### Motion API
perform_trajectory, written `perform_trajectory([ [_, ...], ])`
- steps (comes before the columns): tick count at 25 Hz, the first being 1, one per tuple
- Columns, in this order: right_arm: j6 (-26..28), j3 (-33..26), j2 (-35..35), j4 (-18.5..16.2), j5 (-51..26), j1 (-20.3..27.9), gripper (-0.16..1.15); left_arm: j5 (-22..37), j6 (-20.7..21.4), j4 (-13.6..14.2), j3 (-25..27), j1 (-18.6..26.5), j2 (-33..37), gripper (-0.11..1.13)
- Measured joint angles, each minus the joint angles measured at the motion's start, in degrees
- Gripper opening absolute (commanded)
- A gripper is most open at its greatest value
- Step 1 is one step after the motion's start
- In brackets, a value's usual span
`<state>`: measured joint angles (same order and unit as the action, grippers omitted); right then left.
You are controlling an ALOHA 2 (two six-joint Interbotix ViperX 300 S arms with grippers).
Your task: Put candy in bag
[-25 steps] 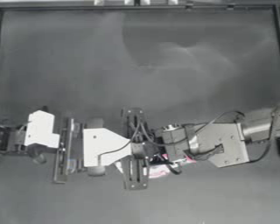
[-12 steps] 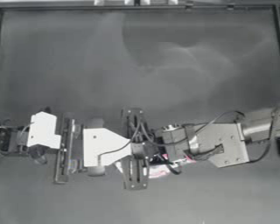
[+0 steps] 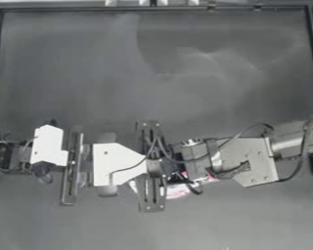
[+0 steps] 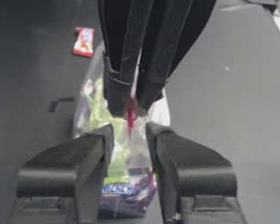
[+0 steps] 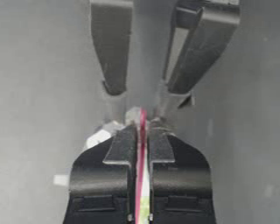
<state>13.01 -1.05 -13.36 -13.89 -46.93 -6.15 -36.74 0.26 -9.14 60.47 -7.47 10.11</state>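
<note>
The right gripper (image 5: 141, 131) is clamped on the bag's (image 4: 127, 175) pink seal strip; the left gripper (image 4: 129, 131) straddles it, fingers apart. The candy (image 4: 83, 42) lies apart.

No legible text anywhere. Blue label w/ white lettering inside the bag (image 4: 122, 175) and print on candy (image 4: 83, 42): too blurred to read.
</note>
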Motion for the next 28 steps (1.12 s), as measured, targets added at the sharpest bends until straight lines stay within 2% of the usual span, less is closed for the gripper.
perform_trajectory([
  [18, 0.0, 0.35, 0.0, 0.09, 0.53, 0.09, 0.26, -1.05, 0.0, 0.0, 0.0, 0.0, 0.0, 0.69],
  [28, 0.0, 0.35, 0.0, 0.09, 0.62, 0.09, 0.26, -1.05, 0.0, 0.0, 0.0, 0.0, 0.0, 0.46],
])
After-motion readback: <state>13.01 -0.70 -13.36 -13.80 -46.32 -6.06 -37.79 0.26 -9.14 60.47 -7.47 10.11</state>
